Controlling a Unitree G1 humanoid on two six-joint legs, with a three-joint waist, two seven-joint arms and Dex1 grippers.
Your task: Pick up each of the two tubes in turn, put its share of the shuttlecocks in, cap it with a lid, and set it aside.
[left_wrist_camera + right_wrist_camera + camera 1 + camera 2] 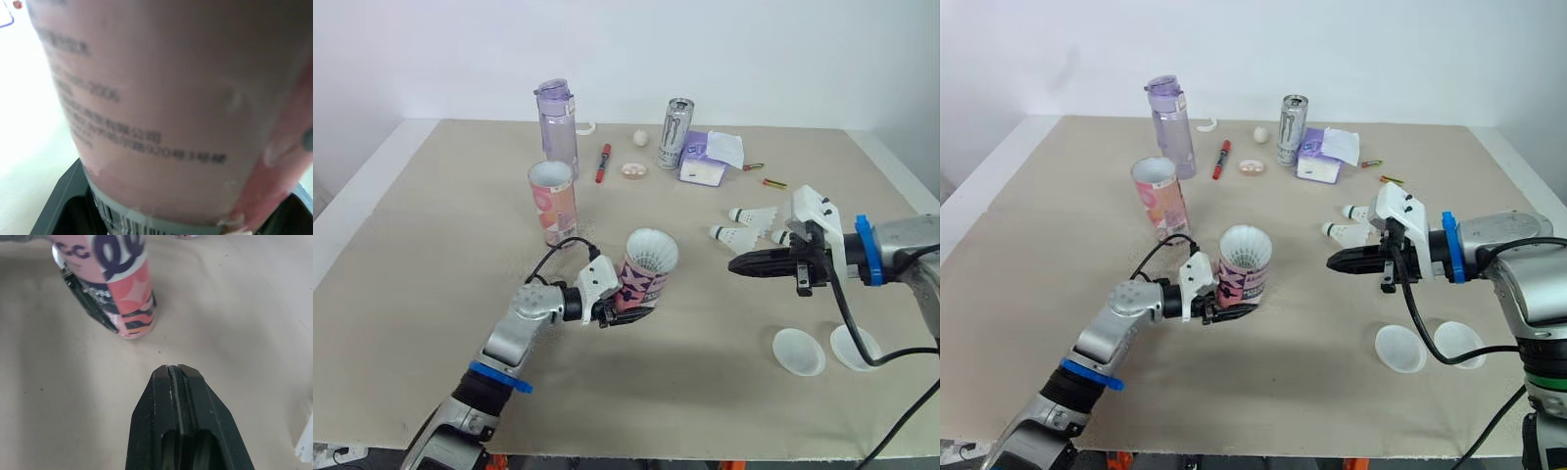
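A pink tube with purple print [646, 276] stands upright near the table's middle, with white shuttlecock feathers showing at its mouth. My left gripper [628, 311] is shut on its lower part [161, 122]. A second pink tube [552, 201] stands open behind it to the left. Three loose shuttlecocks [744, 224] lie to the right. My right gripper [738, 264] hovers shut and holding nothing, just in front of them, pointing at the held tube [122, 289]. Two white lids [799, 351] [855, 346] lie near the front right.
At the back stand a purple water bottle [557, 125], an energy drink can [674, 133] and a purple-white carton [707, 159]. A red pen [602, 163], a small white ball [639, 137] and small bits lie among them. The table's front edge [636, 452] is close.
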